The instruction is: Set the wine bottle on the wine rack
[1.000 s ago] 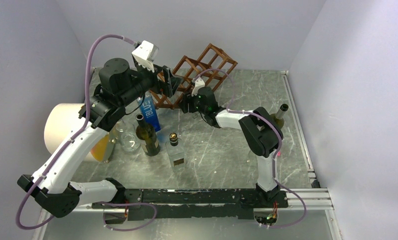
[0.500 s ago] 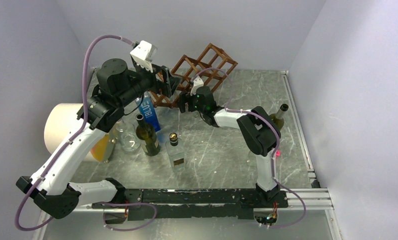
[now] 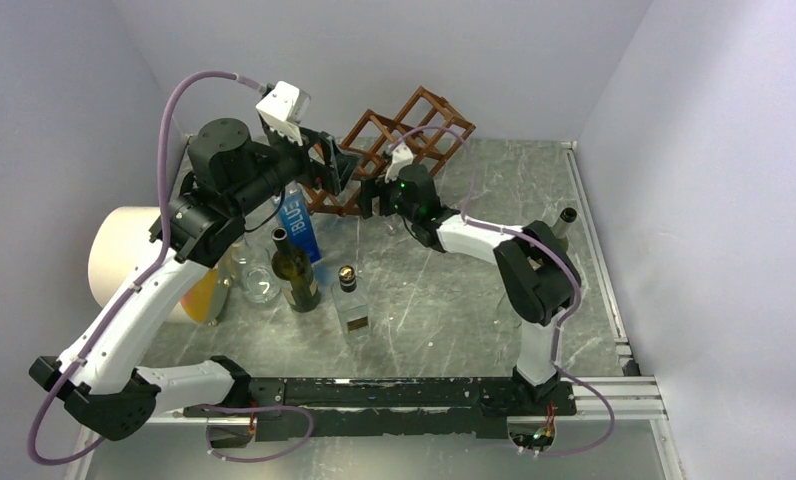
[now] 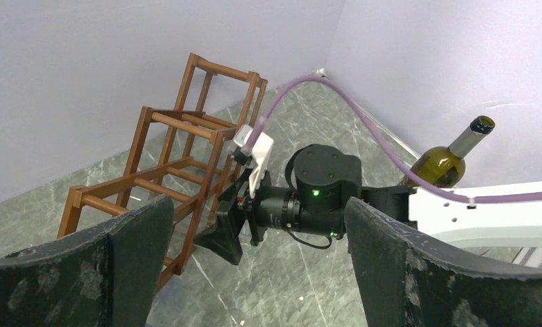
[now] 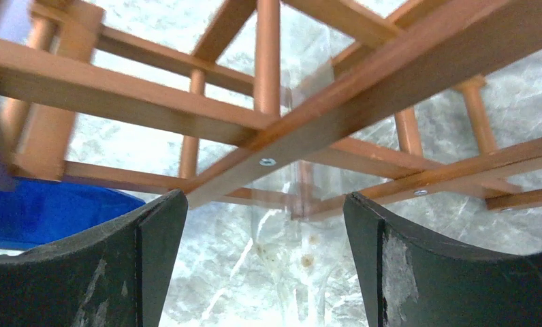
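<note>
The reddish-brown wine rack (image 3: 411, 128) leans tilted at the back of the table; it is also in the left wrist view (image 4: 186, 157) and fills the right wrist view (image 5: 268, 129). My right gripper (image 3: 368, 196) (image 5: 265, 266) is open at the rack's lower left end. A clear glass bottle (image 5: 302, 231) shows faintly between its fingers, reaching up into the frame, with gaps on both sides. My left gripper (image 3: 341, 168) (image 4: 261, 272) hovers open and empty just left of it. An olive wine bottle (image 3: 558, 232) (image 4: 449, 160) stands at the right. A dark wine bottle (image 3: 295, 270) stands left of centre.
A blue bottle (image 3: 297, 216) stands under my left arm, with a clear jar (image 3: 259, 285) and a square gold-capped bottle (image 3: 351, 303) nearby. A white roll (image 3: 124, 255) lies at the far left. Walls close in the back and both sides.
My right gripper's jaws have spread wide apart and its wrist has risen slightly toward the rack. The left arm has barely shifted.
</note>
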### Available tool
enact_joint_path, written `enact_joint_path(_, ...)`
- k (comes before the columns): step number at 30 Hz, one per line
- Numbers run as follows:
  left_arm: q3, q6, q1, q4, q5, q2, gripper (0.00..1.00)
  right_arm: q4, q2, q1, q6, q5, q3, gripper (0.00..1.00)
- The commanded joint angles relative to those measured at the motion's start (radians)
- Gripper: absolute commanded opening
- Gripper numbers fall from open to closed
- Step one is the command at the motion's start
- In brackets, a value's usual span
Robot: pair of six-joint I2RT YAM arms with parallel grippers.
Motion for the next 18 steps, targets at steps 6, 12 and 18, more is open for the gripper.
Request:
enact_joint_path(6, -0.016, 0.003, 0.006, 0.007, 0.002, -0.045, 0.99, -0.225, -0.161, -0.012, 0.050, -0.005, 0.049, 0.86)
enact_joint_path(12, -0.036, 0.006, 0.005, 0.017, 0.024, -0.068, 0.99, -0.370, -0.318, -0.030, 0.069, 0.008, 0.047, 0.84)
enact_joint_path(18, -0.080, 0.024, 0.005, 0.033, 0.074, -0.100, 0.99, -0.561, -0.524, -0.045, 0.023, 0.187, 0.047, 0.85)
